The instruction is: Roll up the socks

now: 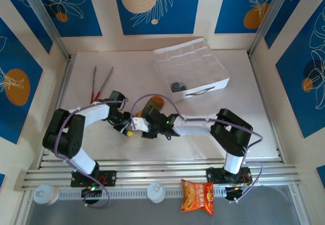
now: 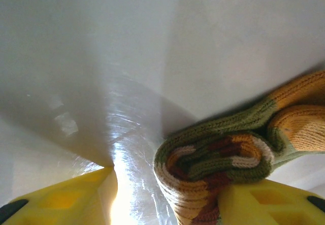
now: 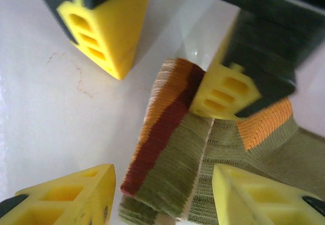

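— Where is our striped sock (image 3: 167, 154)?

— Near the middle of the tabletop (image 1: 244, 108), a little toward its near edge. We see its striped end curled into a loose coil, with the orange-banded rest lying flat.

— And our pincers?

— The left pincer (image 2: 167, 184) is spread, one finger touching the coil. The right pincer (image 3: 163, 171) is spread too, straddling the sock and gripping nothing.

— What's left for us?

— We judge this roll about half made. A grey bundle (image 1: 177, 86) in the divided box (image 1: 216, 85) toward the far right corner may be the other sock, but we cannot be sure.

Bright, glare on table (image 2: 122, 149), blurred foreground
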Robot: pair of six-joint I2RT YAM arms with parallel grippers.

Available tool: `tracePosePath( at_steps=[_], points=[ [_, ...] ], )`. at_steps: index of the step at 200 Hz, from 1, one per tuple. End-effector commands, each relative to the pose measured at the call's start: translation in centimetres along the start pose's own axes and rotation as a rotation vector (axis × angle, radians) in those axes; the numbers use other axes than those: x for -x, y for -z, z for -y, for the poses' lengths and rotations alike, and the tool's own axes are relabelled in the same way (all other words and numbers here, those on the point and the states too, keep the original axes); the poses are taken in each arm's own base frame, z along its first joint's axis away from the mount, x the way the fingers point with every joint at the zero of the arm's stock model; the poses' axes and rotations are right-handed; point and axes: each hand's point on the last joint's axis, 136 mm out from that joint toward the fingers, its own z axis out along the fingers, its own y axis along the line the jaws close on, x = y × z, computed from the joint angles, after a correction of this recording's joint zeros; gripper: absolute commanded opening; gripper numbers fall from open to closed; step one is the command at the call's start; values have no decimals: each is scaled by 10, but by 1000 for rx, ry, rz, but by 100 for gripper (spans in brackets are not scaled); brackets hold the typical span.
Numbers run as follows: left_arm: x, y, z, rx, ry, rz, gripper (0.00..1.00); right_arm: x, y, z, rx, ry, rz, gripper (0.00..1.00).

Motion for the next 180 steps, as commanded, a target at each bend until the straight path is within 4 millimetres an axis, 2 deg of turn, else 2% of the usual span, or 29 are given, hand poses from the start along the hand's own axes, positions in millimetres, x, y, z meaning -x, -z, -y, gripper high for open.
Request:
tracePosePath(
  at_steps=[1,30,53,68,83,91,121,147,164,180],
  points=[
    [3,-21,-76,284,111,16,54,5,-3,8,-111,184,-31,52],
    [4,-20,-73,275,110,11,54,4,-23,5,-131,253,-80,48],
    [4,-20,-70,261,106,6,54,-12,-46,14,-144,221,-171,38],
    [3,-17,-68,246,103,3,54,-25,-55,20,-144,152,-228,25],
    [3,-12,-62,220,97,8,55,-34,-57,17,-107,86,-249,7],
    [2,-7,-57,194,93,15,57,-37,-57,11,-73,56,-251,0],
    [3,29,-42,72,107,98,70,-42,-48,-31,174,-91,-220,0],
    [4,53,-37,-30,121,143,74,-50,-45,-67,430,-318,-252,0],
    [1,63,-39,-58,124,161,75,-61,-51,-79,506,-443,-295,0],
    [-4,68,-46,-56,137,163,75,-66,-54,-81,548,-553,-308,0]
  ],
)
